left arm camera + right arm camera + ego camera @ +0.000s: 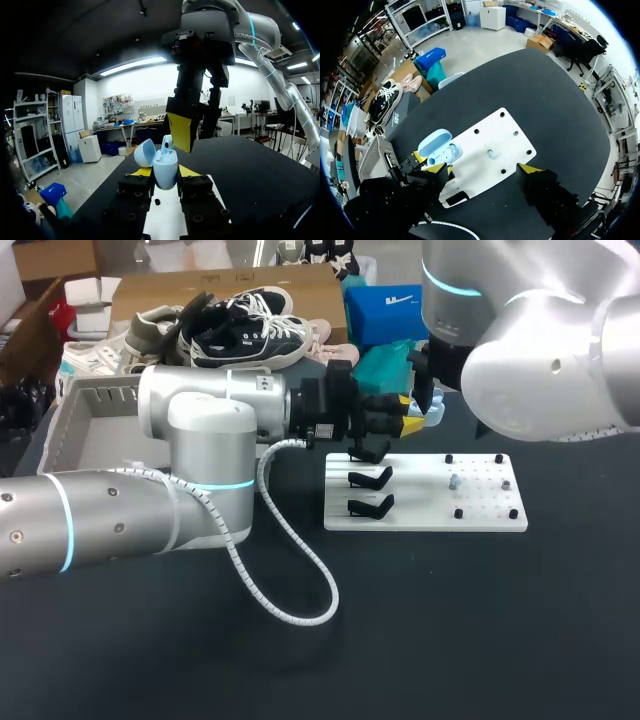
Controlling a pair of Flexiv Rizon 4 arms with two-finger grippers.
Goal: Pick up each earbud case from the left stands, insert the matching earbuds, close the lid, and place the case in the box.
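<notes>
Left arm, across the left of the frame: thick silver-grey tube segments with rounded joint housings, a thin glowing cyan ring at each joint. Small dark screw holes dotted along the lower-left link. White ribbed cable looping from the wrist down toward the lower middle and back up. Black blocky wrist hardware, ending in the left pincer with black fingers and bright yellow tips. Right arm, upper right: same silver-grey shell, bulbous joint, cyan ring near the top edge. Right pincer, seen from its own wrist: two broad black fingers, yellow wedge tips.
</notes>
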